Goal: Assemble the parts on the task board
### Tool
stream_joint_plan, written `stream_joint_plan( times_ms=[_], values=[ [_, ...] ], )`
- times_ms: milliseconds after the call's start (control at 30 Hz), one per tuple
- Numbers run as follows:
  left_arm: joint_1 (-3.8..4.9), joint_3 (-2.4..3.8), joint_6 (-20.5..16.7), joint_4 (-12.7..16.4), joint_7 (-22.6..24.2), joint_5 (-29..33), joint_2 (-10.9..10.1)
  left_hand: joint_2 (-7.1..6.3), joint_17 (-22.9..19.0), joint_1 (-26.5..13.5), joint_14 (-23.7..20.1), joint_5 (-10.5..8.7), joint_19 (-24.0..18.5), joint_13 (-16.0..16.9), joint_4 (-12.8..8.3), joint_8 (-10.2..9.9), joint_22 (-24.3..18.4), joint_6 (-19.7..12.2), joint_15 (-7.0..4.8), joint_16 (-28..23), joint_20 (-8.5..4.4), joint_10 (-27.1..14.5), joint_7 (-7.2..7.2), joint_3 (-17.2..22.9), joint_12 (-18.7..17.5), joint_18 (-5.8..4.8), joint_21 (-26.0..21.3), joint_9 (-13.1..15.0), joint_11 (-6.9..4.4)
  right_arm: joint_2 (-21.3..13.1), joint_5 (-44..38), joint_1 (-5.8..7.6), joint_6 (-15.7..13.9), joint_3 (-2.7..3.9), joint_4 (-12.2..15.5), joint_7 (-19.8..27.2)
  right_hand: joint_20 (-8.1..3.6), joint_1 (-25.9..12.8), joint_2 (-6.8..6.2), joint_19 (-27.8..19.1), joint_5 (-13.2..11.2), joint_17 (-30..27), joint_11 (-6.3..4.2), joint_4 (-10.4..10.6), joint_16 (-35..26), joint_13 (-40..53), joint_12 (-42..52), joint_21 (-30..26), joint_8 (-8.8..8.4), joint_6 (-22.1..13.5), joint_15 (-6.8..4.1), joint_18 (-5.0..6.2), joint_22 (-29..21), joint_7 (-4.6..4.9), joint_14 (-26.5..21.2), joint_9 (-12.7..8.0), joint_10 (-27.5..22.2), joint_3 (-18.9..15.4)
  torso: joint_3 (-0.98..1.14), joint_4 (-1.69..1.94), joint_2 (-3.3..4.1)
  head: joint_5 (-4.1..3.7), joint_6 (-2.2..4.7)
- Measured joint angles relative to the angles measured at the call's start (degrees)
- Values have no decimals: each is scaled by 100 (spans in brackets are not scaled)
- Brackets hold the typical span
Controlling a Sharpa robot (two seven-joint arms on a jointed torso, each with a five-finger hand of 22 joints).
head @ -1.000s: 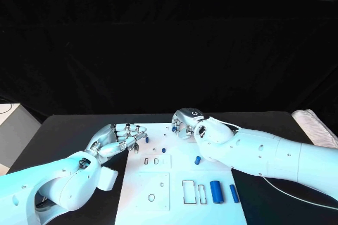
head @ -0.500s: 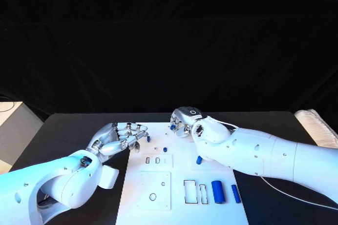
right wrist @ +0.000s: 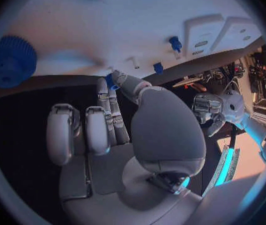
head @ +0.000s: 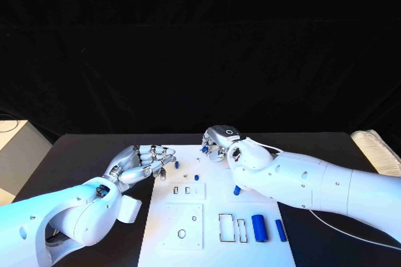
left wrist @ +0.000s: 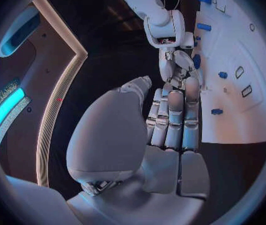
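Over the far edge of the white rectangular task board, the right hand seemingly pinches a small blue part; the left hand hovers at its left edge, fingers straight, holding nothing; two blue cylinders lie on its near right.

R hand: thumb and a finger pinch small blue part at task board edge; blue gear on board.

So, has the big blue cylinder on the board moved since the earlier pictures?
No. The big blue cylinder lies beside the same narrow slot of the task board as before.
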Motion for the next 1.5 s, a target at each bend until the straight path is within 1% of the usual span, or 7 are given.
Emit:
stream_joint_plan(
  times_ms=[700, 1167, 1300, 1367, 1400, 1433, 1500],
  values=[
    [39, 0, 10, -8, -26, 0, 14, 0, 8, 0, 0, -25, 0, -1, -16, -28, -1, 0, 0, 0, 0, 0, 0, 16, 0, 0, 34, 7, 0, 195, 0, -2, 2, 5, -206, 10, 0, 30, 30, 0, -21, -1, -29, -7, 0, -9, -11, 0, 23, -18, 0, 0, -1, -20, 0, 0, 30, -8, -3, 18, 43, 3, -10],
    [56, 0, 37, -13, -70, 0, 23, 0, 7, 0, 0, -25, -21, -2, -16, -28, 13, 0, 0, 0, 21, 1, 0, 16, 0, 0, 34, 6, 0, 269, 18, -6, 81, 2, -321, 50, 1, 11, 47, 0, 1, -2, -28, -2, 22, 4, -22, -1, 23, -18, 0, 0, -10, -18, 0, 0, 29, -29, -12, 12, 52, -13, -3],
    [57, 0, 43, -13, -77, 0, 23, 0, 7, 0, -1, -25, -21, -2, -16, -28, 12, -21, 0, 0, 21, -20, 21, 16, 0, 0, 34, 12, 21, 279, 28, -8, 92, 2, -344, 75, 1, 3, 53, 0, 1, -2, 3, 11, 22, 13, -22, -1, 23, -48, 0, 0, -26, 11, 0, 0, -2, -20, -12, 13, 53, 1, -9],
    [60, 0, 46, -13, -80, 0, 23, 0, 7, 0, 0, -25, -21, -2, -16, -28, 12, -21, 1, 0, 21, -20, 21, 16, 0, 0, 34, 12, 21, 282, 44, -9, 92, 2, -356, 97, 25, -20, 31, -25, 1, 24, 65, 52, 54, 29, -68, -53, 22, -166, 0, 0, -89, 70, 0, 0, -75, -13, -12, 12, 54, 7, -12],
    [60, 0, 47, -13, -81, 0, 23, 0, 7, 0, -1, -25, -21, -2, -16, -28, 12, -21, 0, 0, 21, -20, 21, 16, 0, -1, 34, 12, 21, 284, 54, -10, 92, 0, -368, 105, 69, -112, 0, -94, 14, 26, 113, 90, 66, 23, -130, -156, -26, -317, 52, 0, -215, 120, 4, 90, -203, -7, -12, 11, 55, 13, -12],
    [61, 0, 48, -13, -82, 0, 21, 0, 7, 0, -1, -25, -21, -2, -16, -28, 12, -21, 1, 0, 21, -20, 21, 16, 0, 0, 34, 12, 21, 285, 64, -13, 92, -2, -380, 113, 131, -256, -102, -286, 58, -127, 197, 158, -14, -43, -185, -427, -194, -590, 141, 0, -552, 206, 10, 306, -497, -54, -12, 10, 56, 18, -12],
    [61, 0, 49, -13, -86, 0, 19, 0, 7, 0, 0, -25, -21, -2, -16, -28, 12, -21, 0, 0, 21, -20, 21, 16, 0, 0, 34, 12, 21, 283, 89, -15, 82, -2, -412, 128, 204, -324, -224, -579, 40, -509, 265, 203, -240, -125, -186, -868, -441, -942, 197, 136, -1081, 253, 10, 269, -927, -276, -12, 7, 57, 26, -12]
  ],
)
